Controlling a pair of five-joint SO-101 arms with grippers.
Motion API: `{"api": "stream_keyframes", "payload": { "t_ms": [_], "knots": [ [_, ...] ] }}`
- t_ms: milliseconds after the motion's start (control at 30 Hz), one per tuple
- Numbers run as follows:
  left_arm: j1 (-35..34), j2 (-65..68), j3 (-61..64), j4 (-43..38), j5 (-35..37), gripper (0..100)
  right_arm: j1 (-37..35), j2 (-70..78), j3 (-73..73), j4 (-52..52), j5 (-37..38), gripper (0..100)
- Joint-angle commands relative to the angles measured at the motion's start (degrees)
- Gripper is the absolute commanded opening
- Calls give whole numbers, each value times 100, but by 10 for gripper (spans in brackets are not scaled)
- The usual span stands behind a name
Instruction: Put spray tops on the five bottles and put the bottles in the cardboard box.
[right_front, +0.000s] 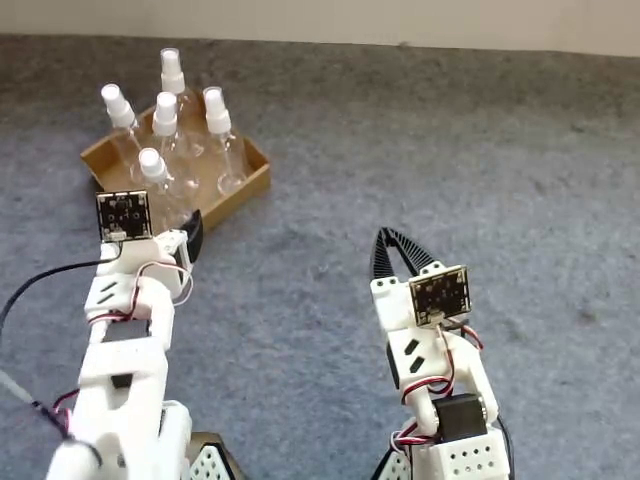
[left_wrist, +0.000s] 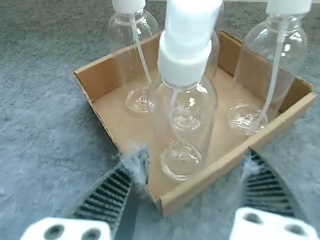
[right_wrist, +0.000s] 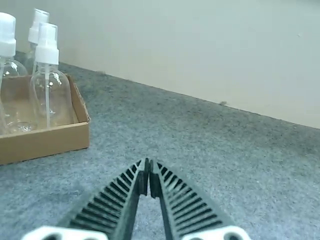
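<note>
The cardboard box (right_front: 252, 182) sits at the far left of the grey carpet. Several clear bottles stand upright inside it, each with a white spray top. The nearest bottle (right_front: 152, 168) stands at the box's front corner. My left gripper (right_front: 182, 232) is open just in front of that corner. In the left wrist view its fingers (left_wrist: 117, 187) stand wide on either side of the box corner (left_wrist: 200, 192), short of the nearest bottle (left_wrist: 182, 110), with nothing held. My right gripper (right_front: 381, 236) is shut and empty over bare carpet at the middle, with its fingertips (right_wrist: 148, 175) touching.
Grey carpet (right_front: 450, 150) stretches open to the right of and behind the box. A pale wall (right_wrist: 200, 45) closes off the far edge. Three capped bottles (right_wrist: 47, 90) and the box wall (right_wrist: 45, 142) lie off to one side of my right gripper.
</note>
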Motion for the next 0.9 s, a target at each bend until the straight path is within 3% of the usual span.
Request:
{"api": "stream_keyframes", "payload": {
  "t_ms": [0, 267, 333, 500, 667, 867],
  "knots": [
    [-31, -1868, -171, 1916, -26, 267, -48, -31, 927, 40, 26, 5],
    [-13, -4365, -1244, 5125, -35, 262, -48, -31, 927, 40, 26, 5],
    [-13, -4646, -1613, 5626, -35, 213, -48, -31, 927, 40, 26, 5],
    [-13, -4664, -2316, 6251, -677, 0, -48, -31, 927, 48, 26, 5],
    [127, -4699, -2897, 6884, -738, 2, -48, -31, 927, 145, 26, 5],
    [1103, -4699, -3530, 7631, -756, 6, -48, -31, 927, 145, 26, 5]
  ]
}}
